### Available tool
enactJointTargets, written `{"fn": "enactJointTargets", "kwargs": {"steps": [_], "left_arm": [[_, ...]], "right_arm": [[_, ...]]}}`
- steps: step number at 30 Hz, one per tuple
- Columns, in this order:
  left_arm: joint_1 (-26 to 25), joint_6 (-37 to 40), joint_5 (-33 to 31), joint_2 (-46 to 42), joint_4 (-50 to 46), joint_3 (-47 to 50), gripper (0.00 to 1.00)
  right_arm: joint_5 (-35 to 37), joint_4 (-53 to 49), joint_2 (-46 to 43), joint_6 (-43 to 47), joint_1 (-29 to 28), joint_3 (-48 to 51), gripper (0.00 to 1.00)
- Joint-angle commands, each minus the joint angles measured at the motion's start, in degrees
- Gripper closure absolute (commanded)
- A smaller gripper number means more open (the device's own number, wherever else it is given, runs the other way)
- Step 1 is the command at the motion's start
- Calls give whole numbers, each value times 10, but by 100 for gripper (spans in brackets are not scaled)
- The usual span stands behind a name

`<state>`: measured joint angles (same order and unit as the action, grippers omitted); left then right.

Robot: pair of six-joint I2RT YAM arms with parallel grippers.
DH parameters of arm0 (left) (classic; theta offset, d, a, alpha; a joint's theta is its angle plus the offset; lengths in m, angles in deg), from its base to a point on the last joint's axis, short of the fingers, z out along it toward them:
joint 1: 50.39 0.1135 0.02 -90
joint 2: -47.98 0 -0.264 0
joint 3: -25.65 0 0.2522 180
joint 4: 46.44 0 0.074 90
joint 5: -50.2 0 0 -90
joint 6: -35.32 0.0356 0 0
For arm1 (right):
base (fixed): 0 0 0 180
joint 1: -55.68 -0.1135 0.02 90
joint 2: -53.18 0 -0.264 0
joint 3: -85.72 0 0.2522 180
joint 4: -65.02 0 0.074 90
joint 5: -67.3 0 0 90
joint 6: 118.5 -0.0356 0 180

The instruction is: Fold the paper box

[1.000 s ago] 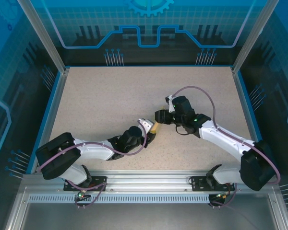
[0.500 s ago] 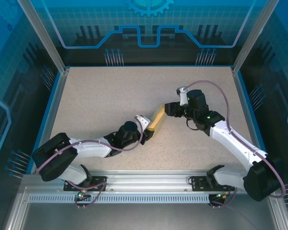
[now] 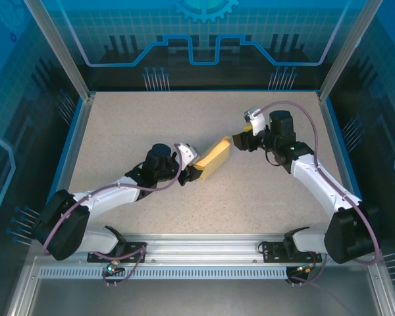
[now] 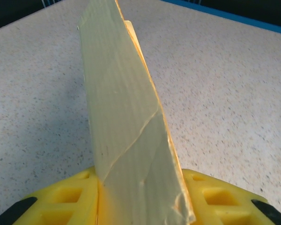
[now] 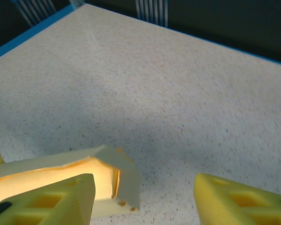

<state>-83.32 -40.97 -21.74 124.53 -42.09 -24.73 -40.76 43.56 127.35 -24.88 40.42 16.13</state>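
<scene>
The paper box (image 3: pixel 214 158) is a pale yellow partly folded cardboard piece held above the table's middle, slanting up to the right. My left gripper (image 3: pixel 191 169) is shut on its lower left end. In the left wrist view the box (image 4: pixel 122 108) rises edge-on from between my yellow fingers (image 4: pixel 61 199), with the left gripper (image 4: pixel 140 204) clamped on it. My right gripper (image 3: pixel 239 140) stands open just right of the box's upper end. In the right wrist view a folded corner of the box (image 5: pixel 124 180) sits beside my left finger (image 5: pixel 51 201), and the right gripper (image 5: pixel 145 201) has a wide gap.
The speckled table (image 3: pixel 151 125) is bounded by a blue rim and metal posts (image 3: pixel 59 52). Both arm bases sit on the rail (image 3: pixel 197 253) at the near edge. Cables loop over the right arm (image 3: pixel 316 178).
The left arm has swung left and back, carrying the box with it. The right gripper has drawn away to the upper right and stands apart from the box's end.
</scene>
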Motion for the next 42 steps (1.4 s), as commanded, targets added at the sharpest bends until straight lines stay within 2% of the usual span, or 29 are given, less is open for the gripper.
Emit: {"fn": "enactJointTargets", "kwargs": {"steps": [1, 5, 11, 24, 42], "left_arm": [[15, 48, 69, -13, -27, -2, 70], [26, 44, 85, -16, -16, 17, 70], [31, 37, 92, -19, -4, 26, 70], [32, 34, 85, -18, -5, 26, 70], [31, 32, 80, -3, -10, 18, 69]], "right_arm": [[-94, 6, 6, 115, 8, 2, 43], [-106, -73, 23, 205, 12, -22, 44], [-124, -86, 38, 277, 13, -9, 47], [-89, -74, 79, 315, -10, -18, 54], [-74, -101, 104, 321, -39, -52, 82]]}}
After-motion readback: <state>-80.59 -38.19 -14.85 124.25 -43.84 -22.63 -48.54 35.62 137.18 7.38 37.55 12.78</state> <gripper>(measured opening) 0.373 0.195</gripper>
